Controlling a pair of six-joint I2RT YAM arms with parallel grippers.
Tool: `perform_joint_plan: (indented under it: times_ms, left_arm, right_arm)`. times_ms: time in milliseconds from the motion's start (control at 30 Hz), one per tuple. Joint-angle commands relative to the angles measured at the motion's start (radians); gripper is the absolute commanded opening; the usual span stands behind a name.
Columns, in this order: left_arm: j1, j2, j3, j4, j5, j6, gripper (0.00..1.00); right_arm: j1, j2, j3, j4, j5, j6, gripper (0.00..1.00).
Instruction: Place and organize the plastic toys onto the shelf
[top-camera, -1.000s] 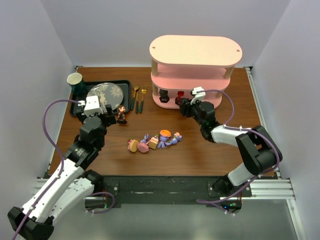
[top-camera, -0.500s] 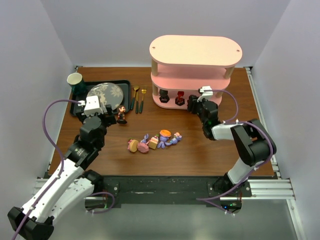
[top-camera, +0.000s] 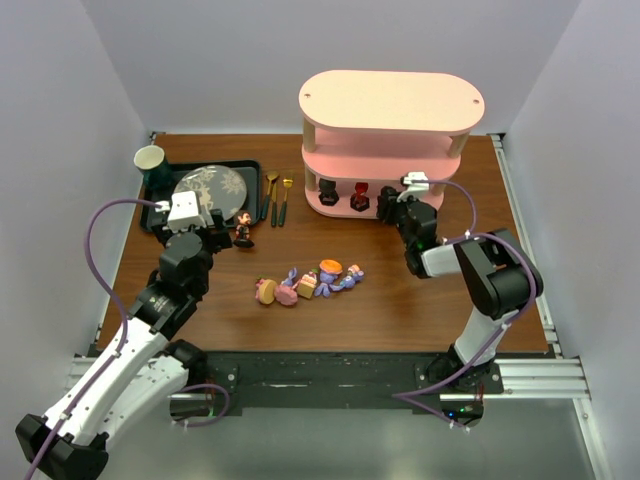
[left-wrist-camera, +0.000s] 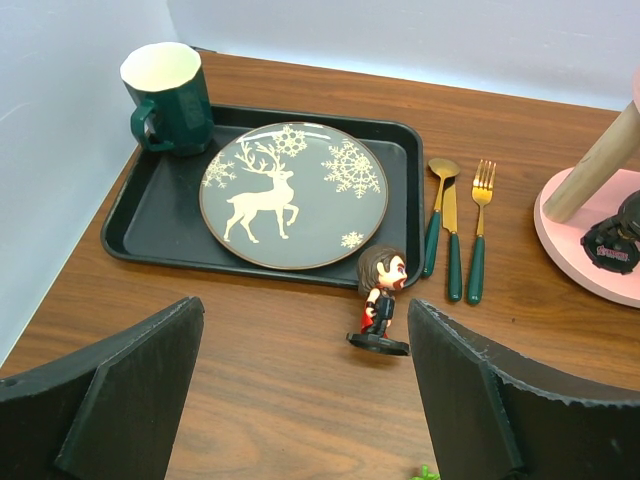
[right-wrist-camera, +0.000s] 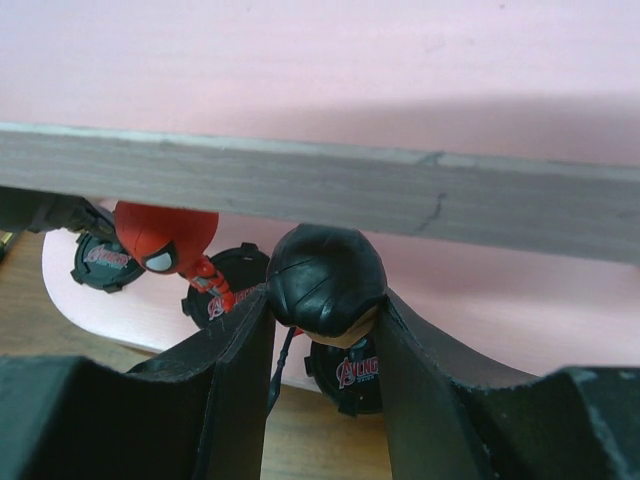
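Right gripper (right-wrist-camera: 322, 315) is clamped on a black-headed figurine (right-wrist-camera: 325, 275) at the front edge of the shelf's (top-camera: 390, 100) bottom tier. Its round base is over the pink lip (contact unclear). A red figurine (right-wrist-camera: 165, 235) stands on that tier just beside it.

Left gripper (left-wrist-camera: 305, 330) is spread wide and empty. A brown-haired figurine (left-wrist-camera: 383, 300) stands upright ahead of it, just beside the black tray (left-wrist-camera: 150, 225). A cluster of small toys (top-camera: 310, 282) lies mid-table (top-camera: 380, 310), well apart from the shelf.
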Motion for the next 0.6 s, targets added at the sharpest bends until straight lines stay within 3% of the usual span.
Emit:
perform_joint_plan:
  times_ms: [0, 567]
  left_arm:
    - [0.006, -0.008, -0.003, 0.041, 0.005, 0.011, 0.87]
    - [0.006, -0.009, -0.004, 0.038, 0.003, 0.011, 0.87]
  right_arm:
    - [-0.009, 0.018, 0.053, 0.065, 0.029, -0.002, 0.23]
    - [-0.009, 0.067, 0.104, 0.037, 0.072, 0.007, 0.29]
